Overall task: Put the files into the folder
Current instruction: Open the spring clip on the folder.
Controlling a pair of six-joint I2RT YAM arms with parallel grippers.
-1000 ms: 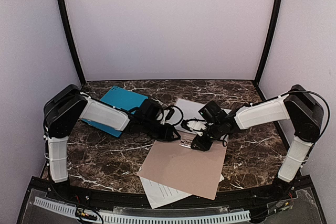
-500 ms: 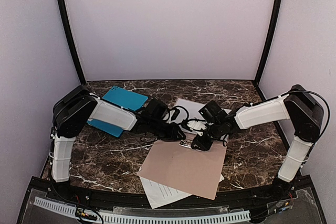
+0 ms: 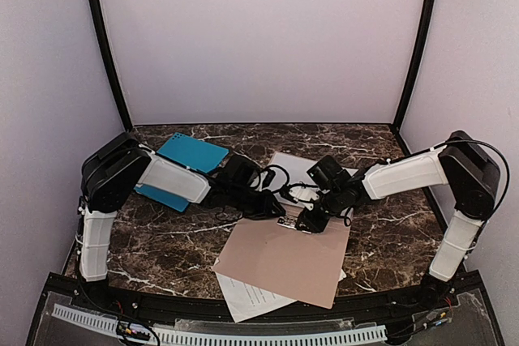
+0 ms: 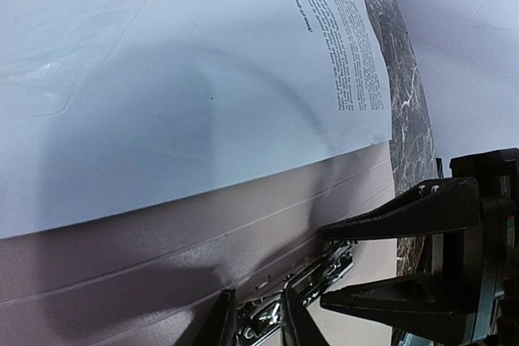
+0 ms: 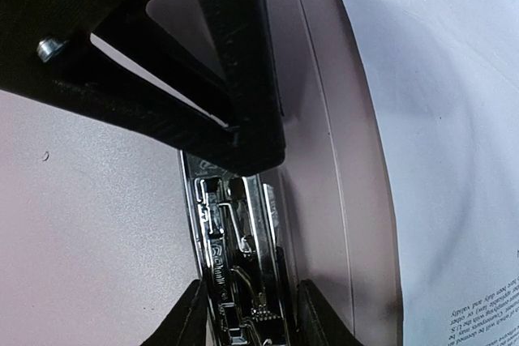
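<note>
Folder: tan, lies flat on the marble table near the front edge, with its far edge right under both tool tips
Metal clip: sits on the folder's far edge; I see it between both pairs of fingers
Left gripper: fingers set narrow, straddling one end of the clip; I cannot tell whether they actually bite it
Right gripper: fingers partly spread, one on each side of the clip, facing the left tool tip to tip; I cannot tell whether the pads press on the metal
Files: one printed sheet pokes out from under the folder's near left corner; a far sheet lies beyond the far edge, partly beneath the right arm
Hidden: the folder covers most of the near sheet, so I cannot count the sheets; the print is too small for me to read
Teal folder: far left, partly under the left arm, well apart from the tan one
</note>
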